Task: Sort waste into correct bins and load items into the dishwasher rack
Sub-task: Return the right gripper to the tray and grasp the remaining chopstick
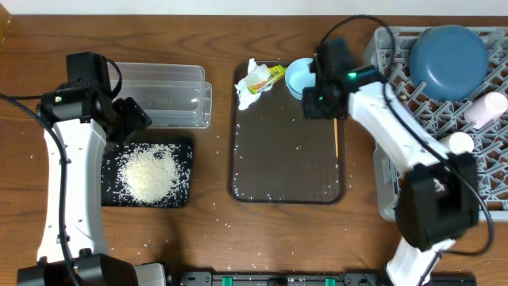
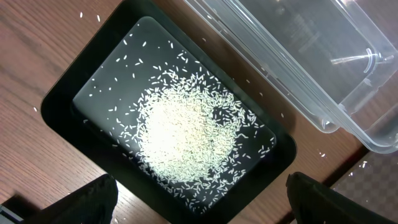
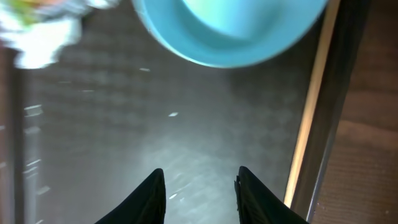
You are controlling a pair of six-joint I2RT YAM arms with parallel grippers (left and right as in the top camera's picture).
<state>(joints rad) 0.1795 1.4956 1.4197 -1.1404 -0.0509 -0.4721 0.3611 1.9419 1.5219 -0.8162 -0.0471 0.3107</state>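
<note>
Dark brown tray (image 3: 124, 124) underneath; light-blue bowl (image 3: 230, 31) lies just ahead of my right gripper (image 3: 200, 172), fingers parted, empty.

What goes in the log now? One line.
left gripper: open, above rice in black tray | right gripper: open, above brown tray, near light-blue bowl | tissue, wrapper: on brown tray

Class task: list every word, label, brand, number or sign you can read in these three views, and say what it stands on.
No text can be read in any view.
Small yellow-orange wrapper on the dark brown serving tray: any print is too small and blurred to read.
Clear rectangular plastic tub and shallow black rectangular tray: no markings visible.
</note>
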